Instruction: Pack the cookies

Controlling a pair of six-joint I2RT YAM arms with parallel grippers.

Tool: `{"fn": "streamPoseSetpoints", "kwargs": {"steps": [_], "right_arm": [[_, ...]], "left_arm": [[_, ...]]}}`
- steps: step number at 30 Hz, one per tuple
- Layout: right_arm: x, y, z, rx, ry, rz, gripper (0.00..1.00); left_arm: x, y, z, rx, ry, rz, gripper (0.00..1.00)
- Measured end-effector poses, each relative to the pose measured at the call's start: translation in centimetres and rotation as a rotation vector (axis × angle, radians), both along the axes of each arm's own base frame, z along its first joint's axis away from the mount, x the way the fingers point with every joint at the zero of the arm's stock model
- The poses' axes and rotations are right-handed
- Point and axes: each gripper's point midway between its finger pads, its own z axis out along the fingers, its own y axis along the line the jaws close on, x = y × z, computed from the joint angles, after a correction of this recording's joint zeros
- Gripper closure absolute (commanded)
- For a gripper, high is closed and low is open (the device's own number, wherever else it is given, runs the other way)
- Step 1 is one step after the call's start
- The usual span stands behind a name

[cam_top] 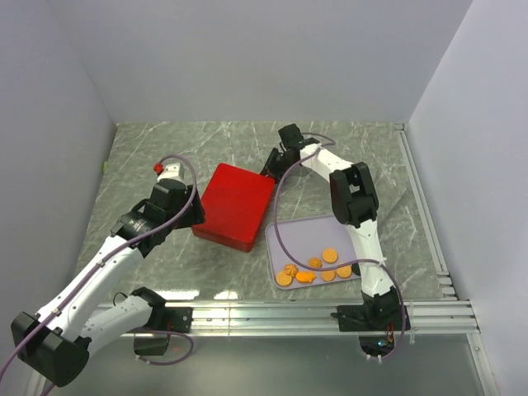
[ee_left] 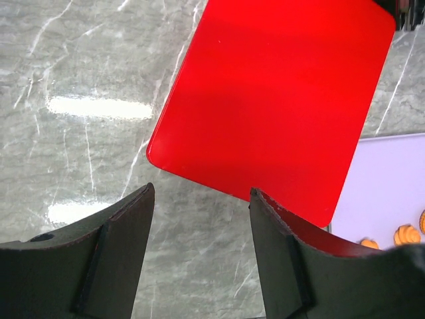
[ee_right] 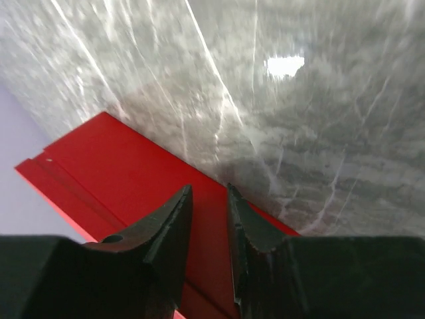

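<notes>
Orange cookies lay along the near edge of a pale tray, by the tabletop's near edge, right of centre. The left gripper hung at the near left corner of a closed red box mid-table, fingers spread wide. At the box's far right corner, the right gripper had its fingers a narrow gap apart; whether they pinched the edge could not be told.
</notes>
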Motion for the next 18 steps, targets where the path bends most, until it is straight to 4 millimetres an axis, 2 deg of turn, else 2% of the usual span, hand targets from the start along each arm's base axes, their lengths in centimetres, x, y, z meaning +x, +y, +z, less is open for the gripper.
{"fn": "streamPoseSetpoints", "kwargs": {"steps": [7, 11, 18], "right_arm": [[-1.7, -0.4, -0.4, -0.027, 0.019, 0.021, 0.66], [-3.0, -0.7, -0.3, -0.041, 0.034, 0.023, 0.66], [-4.4, -0.4, -0.2, -0.044, 0.044, 0.04, 0.67]], "left_arm": [[-0.1, 0.1, 0.1, -0.007, -0.001, 0.013, 0.35], [0.0, -0.1, 0.0, -0.022, 0.0, 0.015, 0.4], [0.5, -1.8, -0.8, -0.08, 0.029, -0.014, 0.43]]}}
